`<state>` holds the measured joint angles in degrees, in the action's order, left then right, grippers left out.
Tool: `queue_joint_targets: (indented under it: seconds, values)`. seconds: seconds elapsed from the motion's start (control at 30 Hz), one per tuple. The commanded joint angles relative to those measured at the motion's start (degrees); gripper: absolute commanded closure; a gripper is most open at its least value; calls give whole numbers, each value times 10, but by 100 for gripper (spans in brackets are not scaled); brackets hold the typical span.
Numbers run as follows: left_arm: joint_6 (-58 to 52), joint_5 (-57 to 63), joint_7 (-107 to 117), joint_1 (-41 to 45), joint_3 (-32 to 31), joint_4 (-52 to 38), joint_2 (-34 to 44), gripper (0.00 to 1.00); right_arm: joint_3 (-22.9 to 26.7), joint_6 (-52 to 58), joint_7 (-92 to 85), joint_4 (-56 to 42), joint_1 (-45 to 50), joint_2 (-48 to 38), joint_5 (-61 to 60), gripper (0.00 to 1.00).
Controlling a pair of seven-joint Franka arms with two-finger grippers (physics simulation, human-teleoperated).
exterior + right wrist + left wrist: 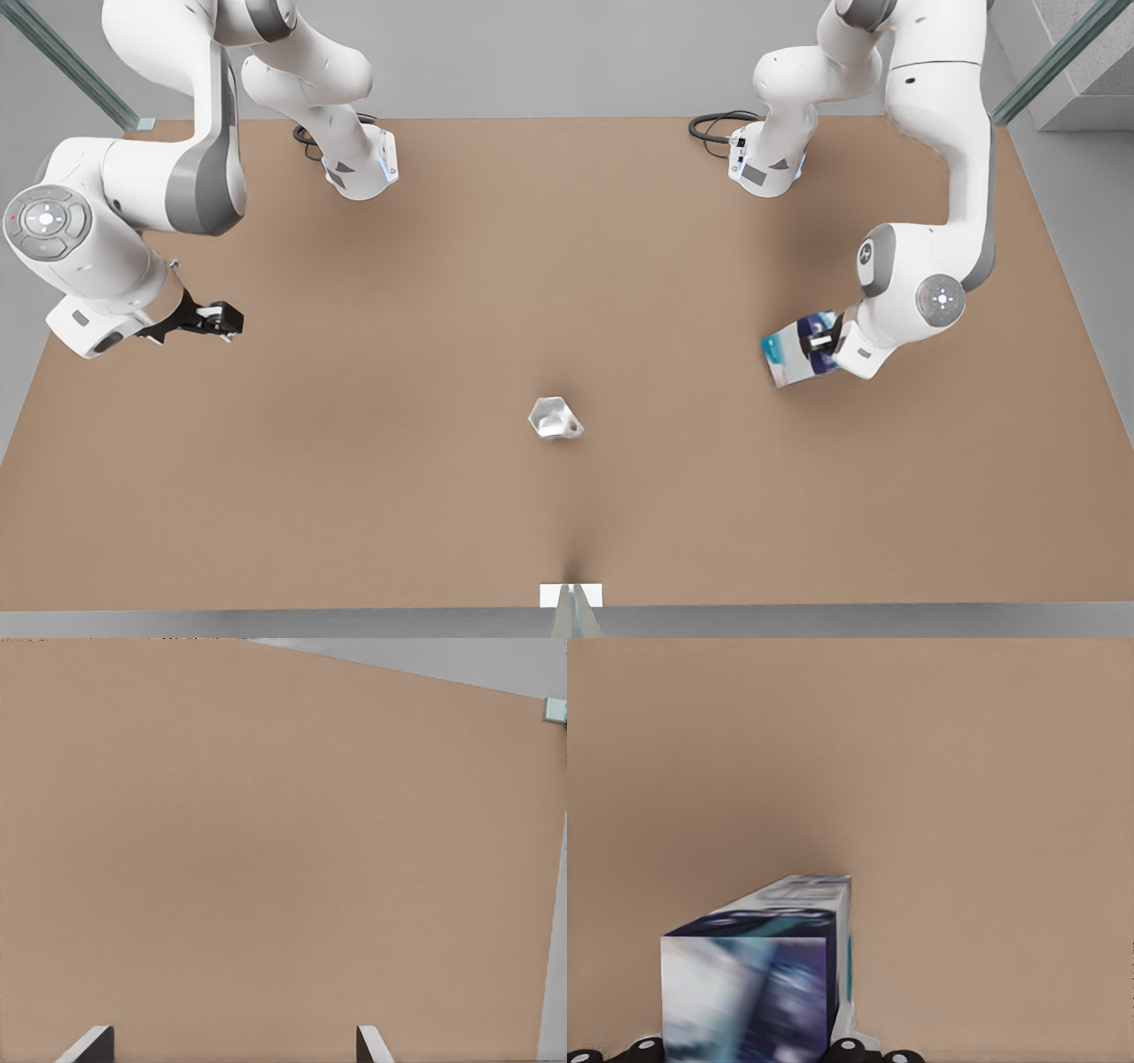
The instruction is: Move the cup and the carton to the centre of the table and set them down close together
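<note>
The white, teal and dark blue carton (791,352) is at the front view's right, tilted, with my left gripper (822,341) shut on it. In the left wrist view the carton (753,988) stands out from between the fingers (849,1045) over bare brown table (992,815). The pale faceted cup (555,417) stands alone near the table's middle, toward the front edge, its small handle pointing to the front view's right. My right gripper (217,319) hovers at the front view's left, open and holding nothing, far from the cup. Its two fingertips (89,1043) show wide apart over the table.
Both arm bases (359,168) (766,164) with black cables stand at the table's (567,266) back edge. A small white mount (571,595) sits at the middle of the front edge. Grey floor surrounds the table.
</note>
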<state>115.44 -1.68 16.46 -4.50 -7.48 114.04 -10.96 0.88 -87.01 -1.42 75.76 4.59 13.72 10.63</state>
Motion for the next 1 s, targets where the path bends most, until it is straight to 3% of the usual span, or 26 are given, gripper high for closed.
queue_joint_targets:
  seconds: [0.0, 0.1, 0.2, 0.37, 0.53, 0.7, 0.97]
  values:
    - [0, -23, 8, 2, 0, 0, 1, 43, 0, 1, -1, 0, 0, 1, -1, 0]
    - [7, -36, 222, 85, -1, -51, 0, 42, -1, 1, -1, 1, -1, 0, -1, 0]
    - [11, -32, 300, 148, -10, -79, -19, 41, -1, 1, 0, 1, -1, 0, -1, 0]
    - [4, 13, 563, 277, -12, -183, -98, 41, -1, 1, 0, 1, -1, 0, -1, 0]
    - [-9, 21, 684, 318, -48, -219, -136, 41, -1, 0, 0, 4, -1, 0, -1, 0]
    - [-9, 21, 766, 336, -67, -320, -207, 41, -1, 1, 1, 4, -1, 0, -1, 0]
    - [-1, 23, 775, 336, -60, -332, -245, 41, -1, 0, 2, 9, -3, 0, -1, 0]
